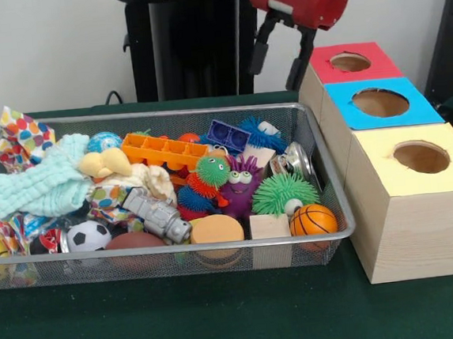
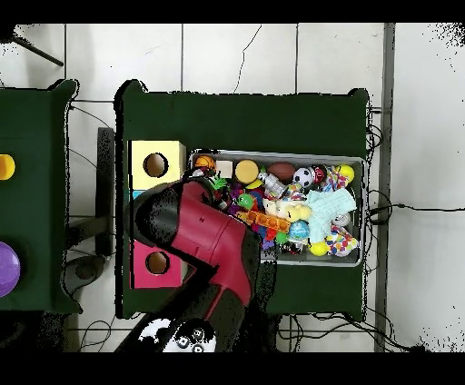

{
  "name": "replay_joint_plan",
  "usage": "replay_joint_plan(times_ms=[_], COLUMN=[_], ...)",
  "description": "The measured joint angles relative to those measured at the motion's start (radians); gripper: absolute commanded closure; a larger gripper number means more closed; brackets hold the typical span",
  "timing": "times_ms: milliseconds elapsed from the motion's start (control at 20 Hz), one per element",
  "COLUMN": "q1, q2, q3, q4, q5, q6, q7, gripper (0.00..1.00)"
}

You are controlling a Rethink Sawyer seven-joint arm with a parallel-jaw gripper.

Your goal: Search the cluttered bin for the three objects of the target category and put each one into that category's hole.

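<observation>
- Silver wire-mesh bin [image 1: 322, 169], packed with toys, sits on the green cloth just beside a row of three wooden boxes, each with a round hole in its top: red-topped box [image 1: 380, 65], blue-topped box [image 1: 347, 99], yellow-topped box [image 1: 384, 152]
- Red and black arm [image 1: 299, 0] hangs over the box end, above the red-topped box; gripper clearly shown, wide open
- Target category not marked anywhere; wrong picks likely
- Balls as one possible set: small orange basketball [image 1: 312, 219], black-and-white soccer ball [image 1: 87, 236], brown football [image 1: 134, 241], all along the near wall
- Spiky soft toys as another: green spiky ball [image 1: 282, 191], blue spiky ball [image 1: 261, 135], green-headed spiky creature [image 1: 207, 179]
- Risk: pale green knitted cloth [image 1: 41, 186] and spotted paper [image 1: 21, 132] may hide pieces or snag
- Risk: round balls tight against the mesh may roll off a pinch
- Risk: overhead, the arm covers the middle box, so drops there go unseen
</observation>
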Motion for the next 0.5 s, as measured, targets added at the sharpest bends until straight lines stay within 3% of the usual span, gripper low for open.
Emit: replay_joint_plan(times_ms=[500], q1=[-0.108], q2=[-0.036], q3=[0.091], q4=[0.008], q5=[-0.201], q6=[-0.109], q7=[0.000], gripper=[0.00])
